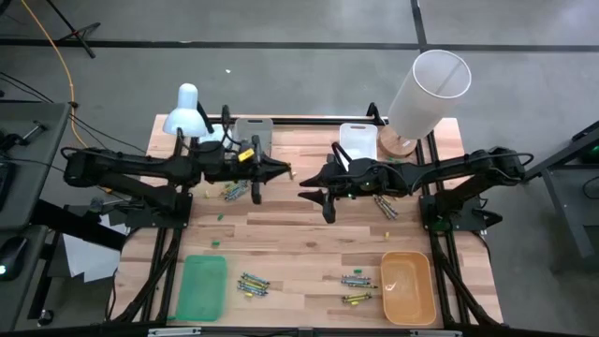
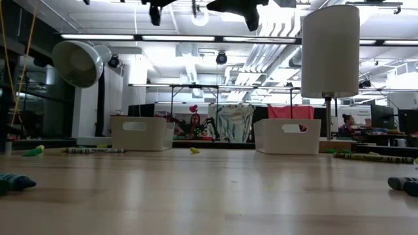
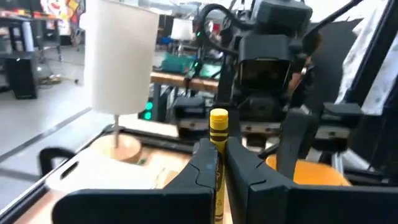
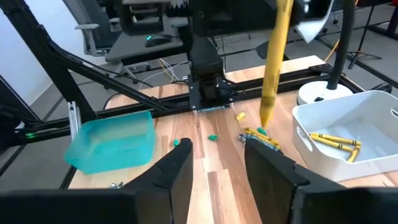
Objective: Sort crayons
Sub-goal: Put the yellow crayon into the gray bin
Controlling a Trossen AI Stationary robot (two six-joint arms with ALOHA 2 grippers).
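A yellow crayon [image 3: 218, 121] stands upright in my left gripper [image 3: 221, 165], high over the middle of the table [image 1: 309, 243]. From the right wrist it shows as a long yellow stick [image 4: 273, 62] with its tip down. My left gripper [image 1: 284, 171] is shut on it. My right gripper [image 4: 217, 163] faces it from the table's right side [image 1: 304, 194], open, with nothing between its fingers. Other crayons lie in small heaps on the wood [image 1: 236, 192], [image 1: 253, 283], [image 1: 356, 279], [image 1: 386, 206]. My left gripper pinches the yellow crayon between its two fingers [image 3: 205, 168], close below the crayon's flat upper end [image 3: 218, 116]. The fingers come level from the table's left side and lie across the crayon. It hangs upright, tip [image 4: 266, 118] down, clear of the table.
A grey-white tray [image 1: 251, 131] with yellow crayons [image 4: 336, 142] and a white tray [image 1: 358, 140] stand at the far edge. A green tray [image 1: 203, 285] and an orange tray [image 1: 408, 285] sit near the front. A small white lamp [image 1: 187, 112] and a tall lamp [image 1: 426, 94] stand at the back.
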